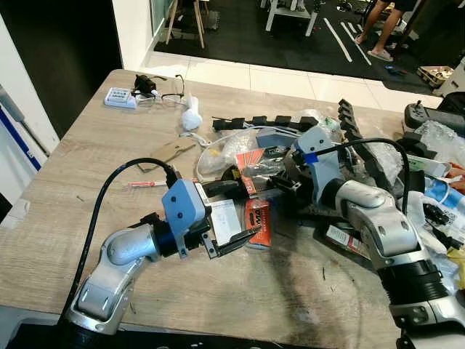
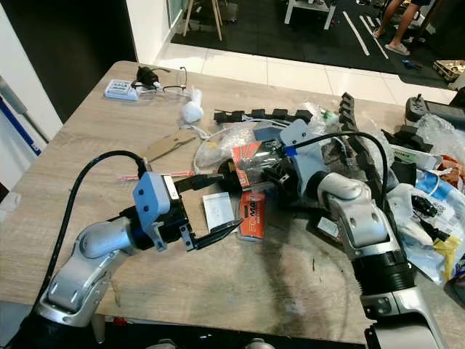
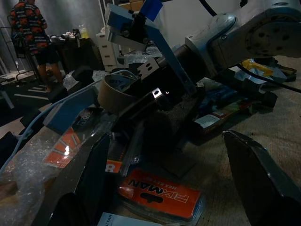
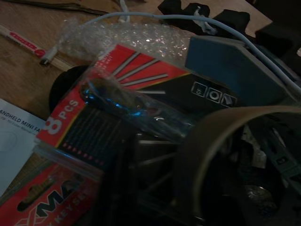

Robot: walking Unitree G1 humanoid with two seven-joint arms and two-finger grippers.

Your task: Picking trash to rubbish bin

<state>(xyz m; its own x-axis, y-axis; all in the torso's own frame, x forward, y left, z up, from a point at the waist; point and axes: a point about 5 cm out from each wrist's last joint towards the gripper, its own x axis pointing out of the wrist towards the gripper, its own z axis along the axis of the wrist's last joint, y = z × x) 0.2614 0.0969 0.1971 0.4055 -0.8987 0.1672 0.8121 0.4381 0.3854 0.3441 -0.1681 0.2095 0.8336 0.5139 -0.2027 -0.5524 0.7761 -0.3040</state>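
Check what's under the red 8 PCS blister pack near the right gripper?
The 8 PCS pack overlaps an orange FIXMAN hex key pack and bubble wrap. A tape roll sits beside it. What lies directly beneath is covered.

A pale wood-grain table [image 1: 87,160] stands in front of a white wall corner [image 1: 131,29]. Beyond it a band of cream floor tiles [image 1: 290,78] meets a dark floor [image 1: 240,36] marked with white lines — wooden chair legs [image 1: 186,20] and a white stand [image 1: 290,13] stand there, and a person's legs [image 1: 381,29] show far back.
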